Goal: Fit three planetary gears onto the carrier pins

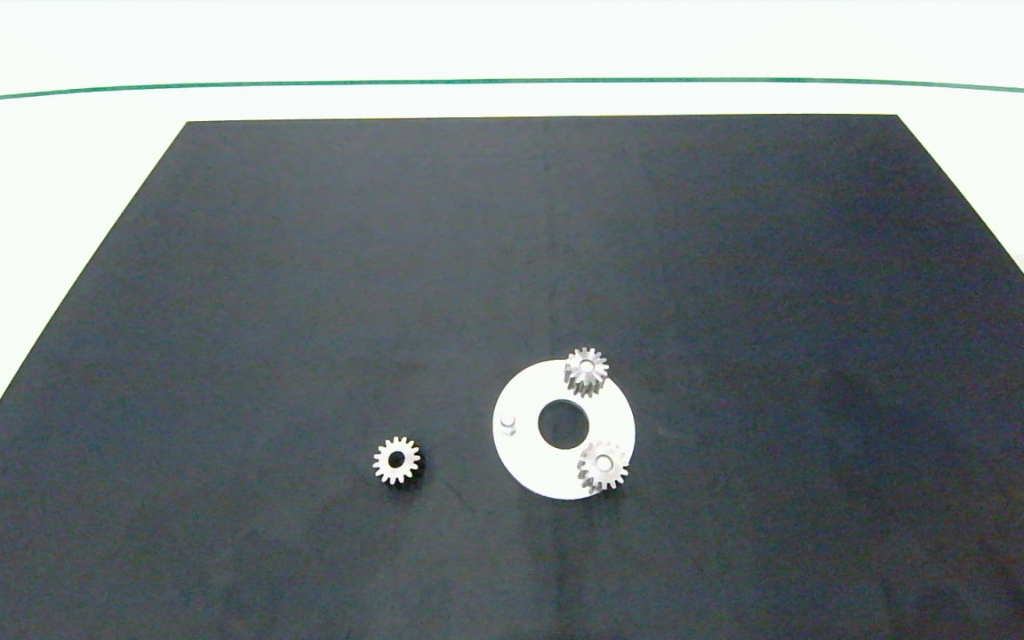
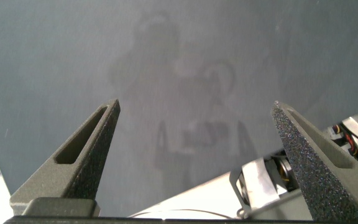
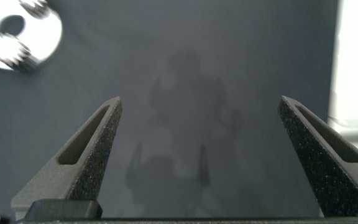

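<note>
A: Right gripper [image 3: 201, 134] has its fingers spread wide over the dark mat [image 3: 197, 56], nothing between them.

B: Yep, and the white disc [image 3: 42, 37] sits well away from them, blurry, with gears [image 3: 14, 57] on it.

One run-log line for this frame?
gears on pins: two | loose gear: on mat | bare pin: one | left gripper, right gripper: open, empty

Black mat [image 1: 299, 311] covers most of the white worktop [image 1: 50, 178], near edge out of view. Thin green line [image 1: 512, 82] runs left to right across the worktop, just beyond the mat's far edge.
</note>
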`<act>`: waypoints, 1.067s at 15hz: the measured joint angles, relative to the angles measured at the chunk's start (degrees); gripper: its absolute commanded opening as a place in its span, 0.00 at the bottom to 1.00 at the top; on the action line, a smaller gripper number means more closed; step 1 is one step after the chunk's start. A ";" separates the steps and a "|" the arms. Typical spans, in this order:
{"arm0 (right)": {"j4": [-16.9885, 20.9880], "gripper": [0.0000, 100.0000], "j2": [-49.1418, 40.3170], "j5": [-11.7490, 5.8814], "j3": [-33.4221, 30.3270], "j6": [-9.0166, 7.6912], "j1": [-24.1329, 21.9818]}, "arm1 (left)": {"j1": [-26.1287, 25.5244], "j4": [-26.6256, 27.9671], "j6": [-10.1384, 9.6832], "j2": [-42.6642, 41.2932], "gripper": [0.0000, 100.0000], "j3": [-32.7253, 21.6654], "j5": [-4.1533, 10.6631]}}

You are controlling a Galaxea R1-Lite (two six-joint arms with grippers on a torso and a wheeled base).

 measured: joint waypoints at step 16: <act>3.97 1.00 -22.64 0.21 6.38 -4.66 -9.22 | -19.66 -50.96 0.50 43.89 1.00 9.46 5.91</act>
